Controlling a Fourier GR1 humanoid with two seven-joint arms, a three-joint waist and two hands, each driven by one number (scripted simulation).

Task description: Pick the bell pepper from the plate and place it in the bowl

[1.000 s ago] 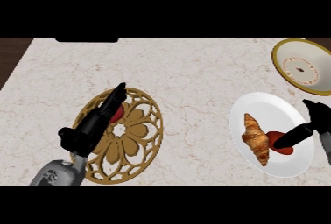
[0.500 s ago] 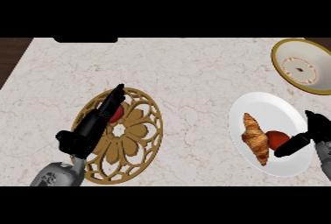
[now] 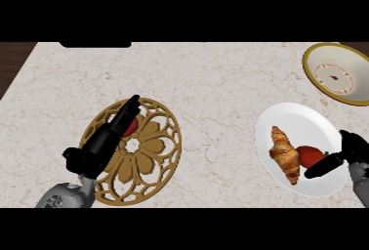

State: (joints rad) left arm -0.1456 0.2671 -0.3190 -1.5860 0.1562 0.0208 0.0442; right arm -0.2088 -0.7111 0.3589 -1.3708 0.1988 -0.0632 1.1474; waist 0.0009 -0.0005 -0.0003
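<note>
Red bell pepper (image 3: 310, 155) is lying on the white plate (image 3: 299, 119) at the view's right, touching the croissant (image 3: 284, 155) on its left. Its lower right flank is being partly hidden by the right hand (image 3: 347, 150), which is sitting over the plate's right rim and is itself cut off by the view's edge. That hand's fingers (image 3: 322, 168) are stretching out straight, 1 touching the pepper and none curling round it. The bowl (image 3: 317, 63), cream inside with a yellowish rim, is standing well apart at the upper right corner, also cut off. Bare marble counter (image 3: 216, 83) is lying between plate and bowl. At the left, the left hand (image 3: 108, 141), fingers straight and pressed together, is resting over a golden openwork trivet (image 3: 155, 166). It is covering most of 1 small red thing (image 3: 130, 129), which is too hidden to identify.
</note>
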